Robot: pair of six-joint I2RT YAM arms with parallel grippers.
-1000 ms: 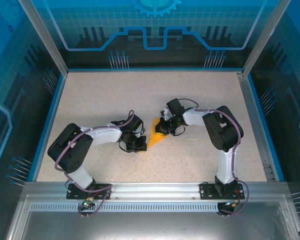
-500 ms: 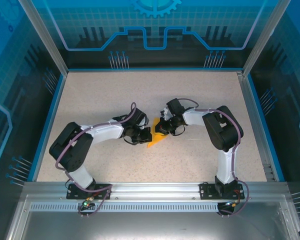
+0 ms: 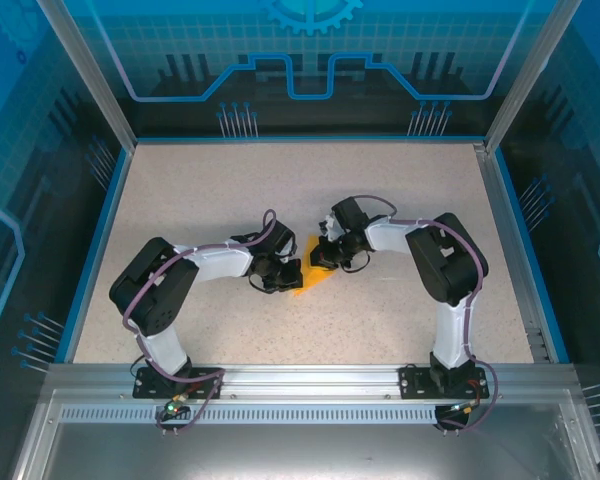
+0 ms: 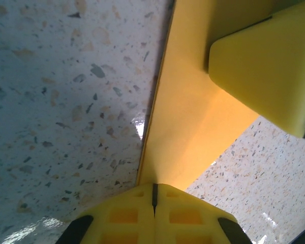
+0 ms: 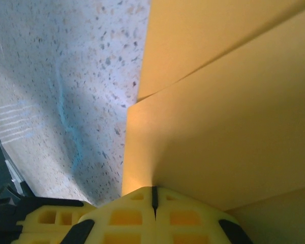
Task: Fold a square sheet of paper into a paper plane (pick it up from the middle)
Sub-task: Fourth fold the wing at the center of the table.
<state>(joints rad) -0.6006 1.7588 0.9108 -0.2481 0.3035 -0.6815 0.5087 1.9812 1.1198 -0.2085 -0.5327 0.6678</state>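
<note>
**Both tips down on the folded paper, mid-table**

Paper plane (image 3: 310,277), part-folded, bright orange, lies flat about the middle of the table (image 3: 410,190), a shade toward the near edge; long axis slants from near-left to far-right; left gripper (image 3: 290,276) sits at the near-left end, right gripper (image 3: 324,260) at the far-right end, so each arm has one end and neither is nearer overall; left wrist view: jaws clenched, seam shut, paper running away ahead and rightward, the right arm's yellow pad (image 4: 259,66) resting on it; right wrist view: jaws clenched likewise, layered flaps ahead; cannot tell whether either seam nips a layer or merely presses; judgement: the coming crease should follow that slanting axis
</note>
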